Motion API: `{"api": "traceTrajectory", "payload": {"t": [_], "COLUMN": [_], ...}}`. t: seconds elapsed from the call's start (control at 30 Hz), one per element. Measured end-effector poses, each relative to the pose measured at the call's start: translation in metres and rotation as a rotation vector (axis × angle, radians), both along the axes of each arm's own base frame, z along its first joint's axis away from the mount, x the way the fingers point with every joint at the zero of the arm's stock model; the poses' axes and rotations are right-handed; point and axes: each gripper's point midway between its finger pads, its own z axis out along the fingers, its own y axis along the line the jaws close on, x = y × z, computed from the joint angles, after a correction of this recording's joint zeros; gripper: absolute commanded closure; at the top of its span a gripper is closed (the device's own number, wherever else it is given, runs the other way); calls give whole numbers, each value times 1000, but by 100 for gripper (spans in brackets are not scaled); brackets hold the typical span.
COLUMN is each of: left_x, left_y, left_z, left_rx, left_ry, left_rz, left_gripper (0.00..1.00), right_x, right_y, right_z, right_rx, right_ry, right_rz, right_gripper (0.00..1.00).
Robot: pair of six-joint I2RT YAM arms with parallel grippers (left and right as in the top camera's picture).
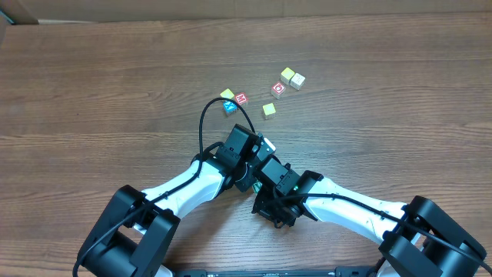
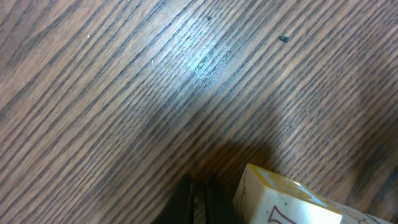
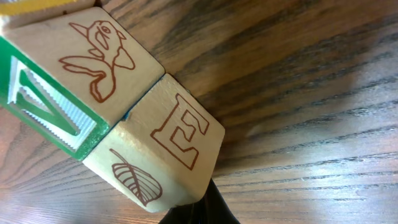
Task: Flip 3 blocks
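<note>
Starting at the right claw (image 3: 202,210), its two dark tips are pressed together with nothing pinched between them. They sit right under the bottom corner of the E block (image 3: 168,149); whether they touch it I cannot tell. That block is a smooth, pale wooden cube with softened edges, printed in red-brown line work: a capital E on one face and a veined leaf on the face next to it. Set flush against its side is the V block (image 3: 81,68), of the same pale wood, with a red-brown outline of a finned or feathered creature. Its neighbouring face is green with a ridged cream V. A strip of yellow shows at the view's top left corner, too little to name.

The left claw (image 2: 199,186) is likewise closed tight on nothing, its black tips over the desk (image 2: 124,74). Just beside them, low in that view, lies the cream block (image 2: 280,199). It is pale wood with a yellowish upper face and part of a red-brown mark cut off by the frame edge.

The desk is brown, with fine streaky wood grain and a dull sheen. From overhead the arms (image 1: 184,188) meet over mid-desk, hiding the claw tips. A scatter of small cubes (image 1: 268,110) in yellow, red and blue lies well beyond them.
</note>
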Motion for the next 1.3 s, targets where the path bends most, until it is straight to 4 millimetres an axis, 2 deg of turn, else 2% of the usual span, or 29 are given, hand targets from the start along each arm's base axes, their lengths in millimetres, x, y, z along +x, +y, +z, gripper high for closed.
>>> {"api": "traceTrajectory", "payload": {"t": [1.3], "left_x": [2], "left_y": [-2], "left_z": [0], "left_rx": [30], "left_ry": [-48], "left_rz": [-118], "left_gripper": [96], "right_x": [2], "right_y": [2], "right_z": [1], "right_rx": [7], "right_ry": [5], "right_rz": [-28], "right_gripper": [96]}}
